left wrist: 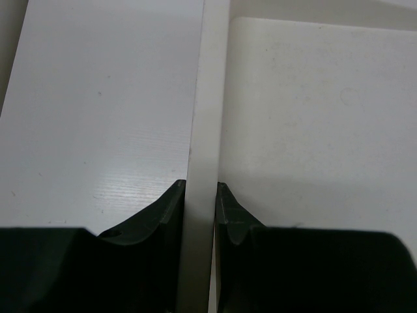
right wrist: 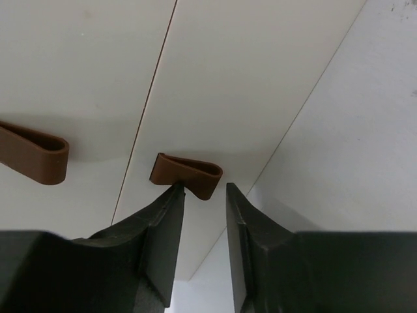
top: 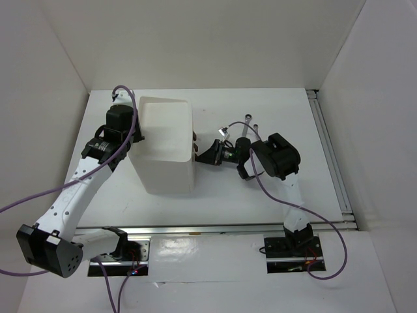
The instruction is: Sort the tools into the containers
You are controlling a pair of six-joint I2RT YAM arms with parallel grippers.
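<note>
Your left gripper (left wrist: 201,195) is clamped onto the white box (top: 163,173). The box's thin wall runs straight up between its two fingers (left wrist: 166,212), one pad on each face, with no gap either side. From the top camera, that's the box's left-hand wall, up by the open rim. So the rest of the box stretches away from that gripper toward your right arm.

Your right gripper (right wrist: 203,192) is on the opposite side, nosed right up to the drawer fronts. Its jaws are partly spread and aren't pinching anything. The reddish-brown handle (right wrist: 189,173) sits right at the fingertips, and its rounded end pokes into the mouth of the gap. The finger on the left of the wrist view looks like it's touching the handle's lower edge, and there's daylight between the handle and the other finger. A second handle (right wrist: 36,153) is further off to that same side, well clear of both fingers.

As for tools, the only ones you can see are two silver wrenches (top: 248,120) lying on the table (top: 221,195). They're behind the right gripper, out past its wrist and away from the box. You can't tell from any view what's in the top bin or the drawers.
</note>
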